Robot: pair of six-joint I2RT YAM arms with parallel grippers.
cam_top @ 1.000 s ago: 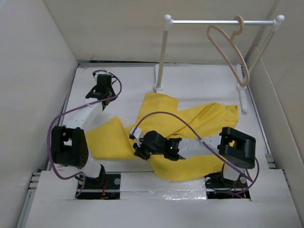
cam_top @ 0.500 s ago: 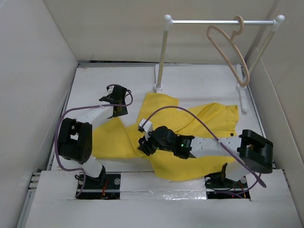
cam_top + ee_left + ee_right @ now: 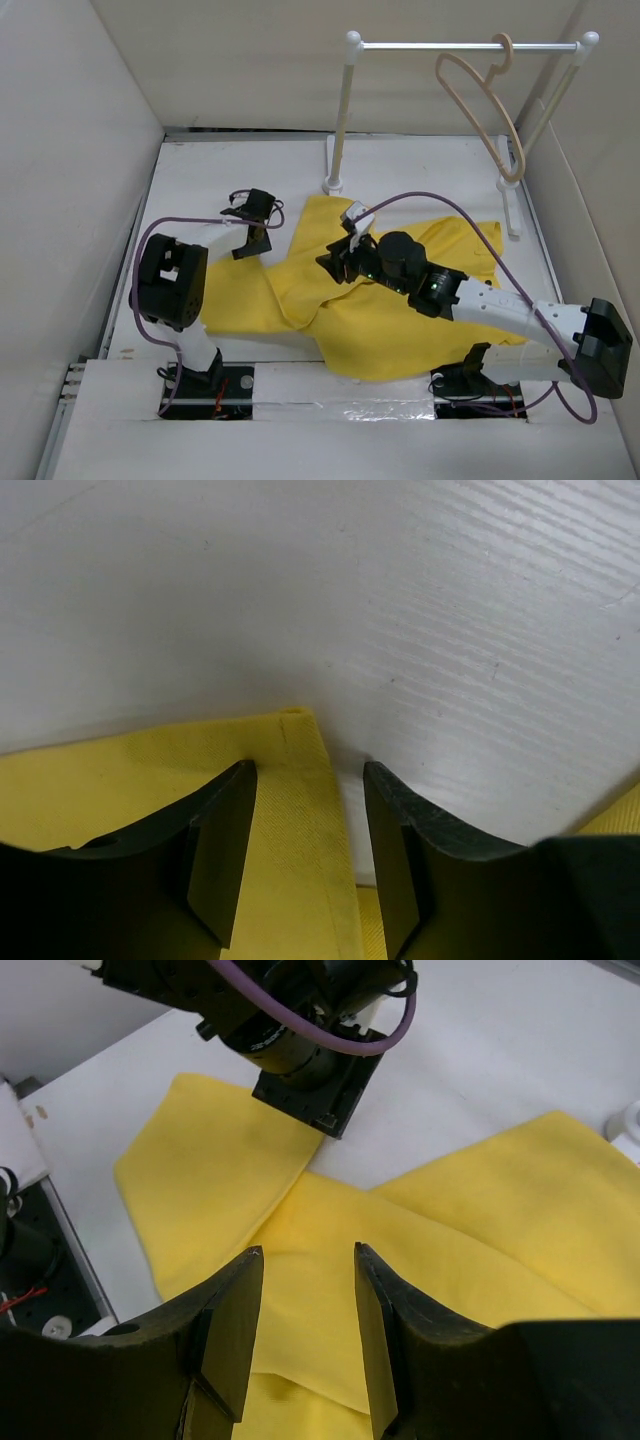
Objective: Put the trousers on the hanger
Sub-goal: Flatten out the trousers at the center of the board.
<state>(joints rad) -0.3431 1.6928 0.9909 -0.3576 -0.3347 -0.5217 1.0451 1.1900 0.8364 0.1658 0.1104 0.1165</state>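
Note:
The yellow trousers [image 3: 300,290] lie spread flat across the table. Their hem corner [image 3: 300,780] sits between the fingers of my left gripper [image 3: 308,770], which is open and low over the cloth's far-left edge [image 3: 250,245]. My right gripper [image 3: 333,265] hovers open above the middle of the trousers [image 3: 460,1240], nothing between its fingers [image 3: 240,1300]. The left gripper's body [image 3: 300,1040] shows just beyond it. The beige hanger [image 3: 466,112] hangs bare by its hook from the white rail [image 3: 430,45] at the far right.
The rail stands on two white posts [image 3: 340,120] with feet on the table's far side. Tall pale walls close in the left, back and right. Purple cables loop over both arms.
Both grippers were shut and are now open. The left gripper has come down to the trousers' hem. The right arm has stretched away from the near edge over the cloth's middle.

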